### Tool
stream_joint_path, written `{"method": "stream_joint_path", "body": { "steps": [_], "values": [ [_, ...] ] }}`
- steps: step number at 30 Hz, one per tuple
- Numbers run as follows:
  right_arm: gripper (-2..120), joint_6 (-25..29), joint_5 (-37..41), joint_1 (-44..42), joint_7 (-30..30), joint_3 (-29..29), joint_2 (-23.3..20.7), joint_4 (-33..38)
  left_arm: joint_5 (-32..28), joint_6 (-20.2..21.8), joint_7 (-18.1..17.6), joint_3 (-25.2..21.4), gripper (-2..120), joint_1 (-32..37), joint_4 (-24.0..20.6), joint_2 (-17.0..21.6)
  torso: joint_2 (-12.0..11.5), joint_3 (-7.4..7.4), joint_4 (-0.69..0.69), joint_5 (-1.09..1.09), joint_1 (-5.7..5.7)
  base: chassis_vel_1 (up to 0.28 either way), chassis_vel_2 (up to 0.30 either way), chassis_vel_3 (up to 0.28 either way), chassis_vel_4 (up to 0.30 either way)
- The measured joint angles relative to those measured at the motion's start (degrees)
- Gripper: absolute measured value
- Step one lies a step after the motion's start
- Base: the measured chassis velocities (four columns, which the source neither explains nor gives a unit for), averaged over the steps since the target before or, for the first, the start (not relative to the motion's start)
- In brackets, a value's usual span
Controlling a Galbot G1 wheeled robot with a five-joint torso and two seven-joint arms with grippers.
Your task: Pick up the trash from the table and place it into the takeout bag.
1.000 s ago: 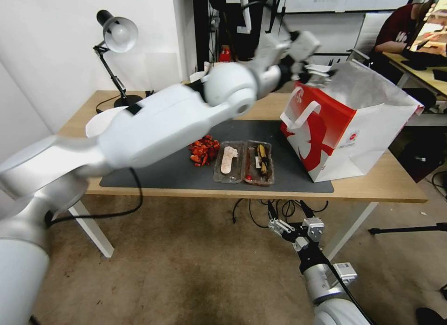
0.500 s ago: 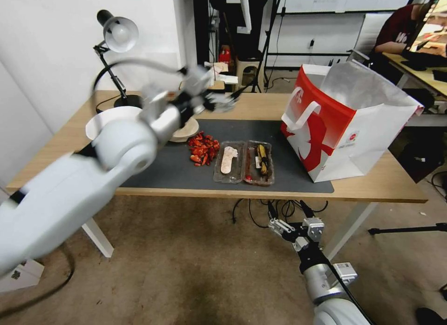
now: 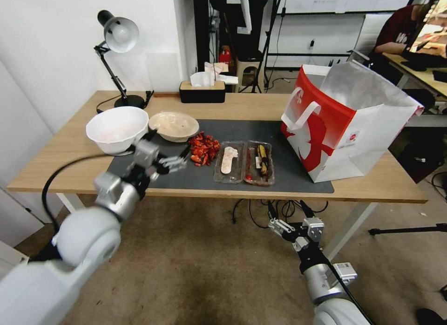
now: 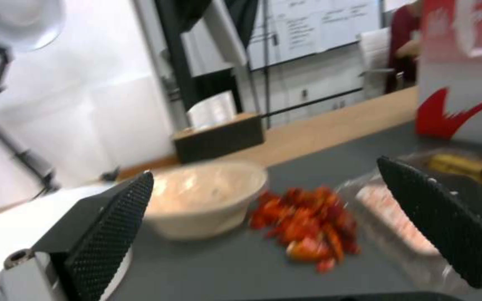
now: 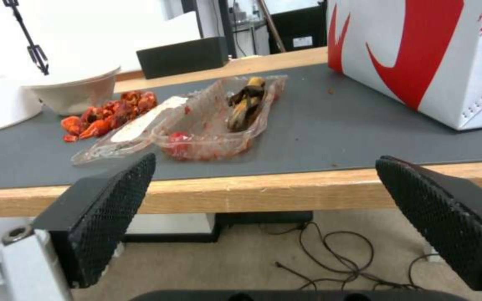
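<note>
The trash lies on the table's (image 3: 372,185) dark mat: a pile of red scraps (image 3: 203,149) (image 4: 308,225) (image 5: 110,113), a clear two-part plastic tray (image 3: 243,162) (image 5: 196,121) with food remains, and a beige shallow bowl (image 3: 173,125) (image 4: 207,196). The takeout bag (image 3: 347,125) (image 5: 431,54) stands open at the mat's right end. My left gripper (image 3: 181,158) (image 4: 274,234) hovers open and empty just left of the red scraps, well above the mat. My right gripper (image 3: 287,212) (image 5: 263,225) is open just in front of the table's front edge, at about table-top height.
A large white bowl (image 3: 116,128) stands at the mat's left end. A desk lamp (image 3: 118,36) and a black tissue box (image 3: 202,91) are along the back edge. Cables hang under the table.
My left arm has swung from above the takeout bag leftward and down to well above the mat, left of the red scraps, with nothing in its gripper. The right arm has not moved.
</note>
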Motion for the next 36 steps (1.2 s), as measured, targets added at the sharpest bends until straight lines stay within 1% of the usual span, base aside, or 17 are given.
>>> {"method": "stream_joint_path", "body": {
  "steps": [1, 3, 4, 5, 6, 7, 9, 10, 12, 17, 36],
  "values": [
    [100, 0.0, 0.0, -0.01, 0.0, 0.01, 0.0, 0.0, 1.47, -0.28, 0.02, -0.99, 100, 2.18, -0.23, -1.16, 0.0, 0.0, 0.02, 0.01, 0.0, 0.0, 0.0, 0.0, 0.0],
    [100, 0.0, 0.0, -0.01, 0.0, 0.01, 0.0, 0.0, 1.47, -0.28, 0.02, -0.99, 100, 2.18, -0.23, -1.16, 0.0, 0.0, 0.02, 0.01, 0.0, 0.0, 0.0, 0.0, 0.0],
    [100, 0.0, 0.0, 0.0, 0.0, 0.01, 0.0, 0.0, 5.51, -0.74, -0.57, -2.64, 100, 8.47, -0.89, -4.17, -0.01, 0.0, 0.01, 0.01, 0.0, 0.0, 0.0, 0.0, 0.0],
    [100, 0.0, 0.0, 0.0, 0.0, 0.01, 0.0, 0.0, 6.41, -0.74, -1.11, -2.77, 100, 10.01, -1.0, -4.94, -0.01, 0.0, 0.01, 0.01, 0.01, 0.0, 0.0, 0.0, 0.0],
    [100, 0.0, 0.0, 0.0, 0.0, 0.01, 0.0, 0.0, 6.41, -0.74, -1.11, -2.77, 100, 10.01, -1.0, -4.94, -0.01, 0.0, 0.01, 0.01, 0.01, 0.0, 0.0, 0.0, 0.0],
    [100, 0.0, 0.0, -0.01, 0.0, 0.01, 0.0, 0.0, 7.81, -0.67, -2.16, -2.78, 100, 12.31, -1.04, -6.12, -0.01, 0.01, 0.01, 0.01, 0.0, 0.0, 0.0, 0.0, 0.0],
    [100, 0.0, 0.0, 0.01, 0.0, 0.01, 0.0, 0.0, 8.98, -0.84, -3.69, -2.43, 100, 14.14, -0.51, -7.36, -0.01, 0.0, 0.01, 0.02, 0.01, 0.0, 0.0, 0.0, 0.0],
    [100, 0.0, 0.0, 0.01, 0.0, 0.01, 0.0, 0.0, 8.98, -0.84, -3.69, -2.43, 100, 14.14, -0.51, -7.36, -0.01, 0.0, 0.01, 0.02, 0.01, 0.0, 0.0, 0.0, 0.0],
    [100, 0.0, 0.0, 0.0, 0.0, 0.0, 0.0, 0.0, 9.88, -1.9, -5.3, -2.15, 100, 15.4, 0.95, -8.48, -0.01, 0.0, 0.0, 0.0, 0.01, 0.0, 0.0, 0.0, 0.0],
    [100, 0.0, 0.0, 0.0, 0.0, 0.01, 0.0, 0.0, 10.0, -3.68, -5.92, -1.98, 100, 16.26, 1.85, -9.14, -0.01, 0.01, 0.0, 0.01, 0.0, 0.0, 0.0, 0.0, 0.0],
    [100, 0.0, 0.0, 0.0, 0.0, 0.01, 0.0, 0.0, 9.92, -4.39, -6.32, -1.91, 100, 16.88, 2.72, -9.56, -0.01, 0.01, 0.0, 0.01, 0.01, 0.0, 0.0, 0.0, 0.0]
  ]
}}
